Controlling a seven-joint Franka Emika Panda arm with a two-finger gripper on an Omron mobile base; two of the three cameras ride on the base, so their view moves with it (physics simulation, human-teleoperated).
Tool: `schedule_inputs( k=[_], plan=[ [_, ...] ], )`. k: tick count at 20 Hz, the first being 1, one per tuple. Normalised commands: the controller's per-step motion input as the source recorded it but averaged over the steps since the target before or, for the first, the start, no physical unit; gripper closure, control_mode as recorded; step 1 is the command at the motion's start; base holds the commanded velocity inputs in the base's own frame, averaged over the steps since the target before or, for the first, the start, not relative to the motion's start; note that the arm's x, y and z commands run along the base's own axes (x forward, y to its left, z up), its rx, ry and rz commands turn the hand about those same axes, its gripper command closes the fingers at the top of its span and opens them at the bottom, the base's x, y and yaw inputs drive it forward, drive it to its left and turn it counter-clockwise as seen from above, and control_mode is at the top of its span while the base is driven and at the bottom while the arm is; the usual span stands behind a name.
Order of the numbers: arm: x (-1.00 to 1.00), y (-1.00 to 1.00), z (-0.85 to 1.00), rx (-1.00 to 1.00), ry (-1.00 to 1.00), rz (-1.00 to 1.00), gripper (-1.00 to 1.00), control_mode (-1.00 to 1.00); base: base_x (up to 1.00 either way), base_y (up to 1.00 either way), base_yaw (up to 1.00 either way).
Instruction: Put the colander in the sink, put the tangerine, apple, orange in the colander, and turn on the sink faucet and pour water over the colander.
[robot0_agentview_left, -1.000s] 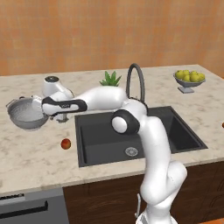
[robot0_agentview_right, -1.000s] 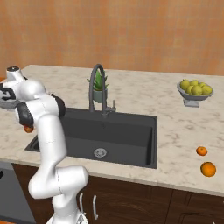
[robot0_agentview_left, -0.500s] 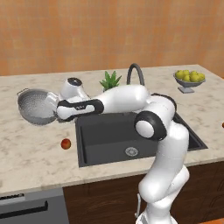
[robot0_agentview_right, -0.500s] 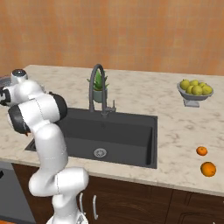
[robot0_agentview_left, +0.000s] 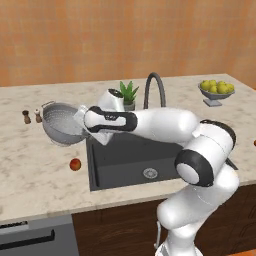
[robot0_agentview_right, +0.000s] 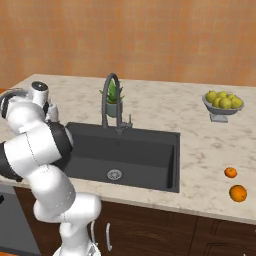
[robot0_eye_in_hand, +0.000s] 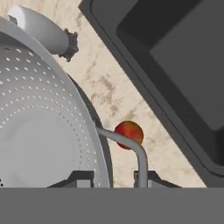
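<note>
One gripper (robot0_eye_in_hand: 113, 178) was at work, and its two dark fingertips stood well apart, one on each side of the rim of the colander (robot0_agentview_left: 61, 123), beside the thin wire handle (robot0_eye_in_hand: 131, 146) that looped out from that rim. From the left base view the colander hung tilted, its pierced silver bowl facing partly sideways, held up off the speckled counter (robot0_agentview_left: 35, 165) just left of the sink (robot0_agentview_left: 135, 160), with its far handle toward two small dark shakers (robot0_agentview_left: 31, 117) standing near the wall. The white arm reached across from the right, over the left part of the basin, and its wrist covered the colander's right edge, so I could not see the contact itself from there. Down on the counter the apple (robot0_agentview_left: 75, 164) lay by itself, red with a yellow blush, close to the sink's left front corner and below the lifted colander; along the hand's own line of sight the same apple (robot0_eye_in_hand: 129, 134) showed just past the wire handle, between the colander and the sink's dark rim. The sink faucet (robot0_agentview_right: 111, 100) arched up behind the basin, with a small green potted plant (robot0_agentview_right: 114, 95) beside it. Far off to the right sat a grey footed bowl of lemons (robot0_agentview_right: 222, 104), and nearer the counter's front edge, well apart from the sink, lay the tangerine (robot0_agentview_right: 230, 172) and, just in front of it, the larger orange (robot0_agentview_right: 238, 193).
</note>
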Motion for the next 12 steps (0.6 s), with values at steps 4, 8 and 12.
schedule_inputs(
  k=[4,8,12],
  plan=[
    [-0.37,-0.69,0.19,-0.04,0.22,0.0,1.0,-1.0,0.0,0.0,0.0],
    [-0.32,-0.67,0.08,-0.09,0.2,0.0,1.0,-1.0,0.0,0.0,0.0],
    [-0.35,-0.69,0.07,-0.09,0.19,0.0,1.0,-1.0,0.0,0.0,0.0]
  ],
)
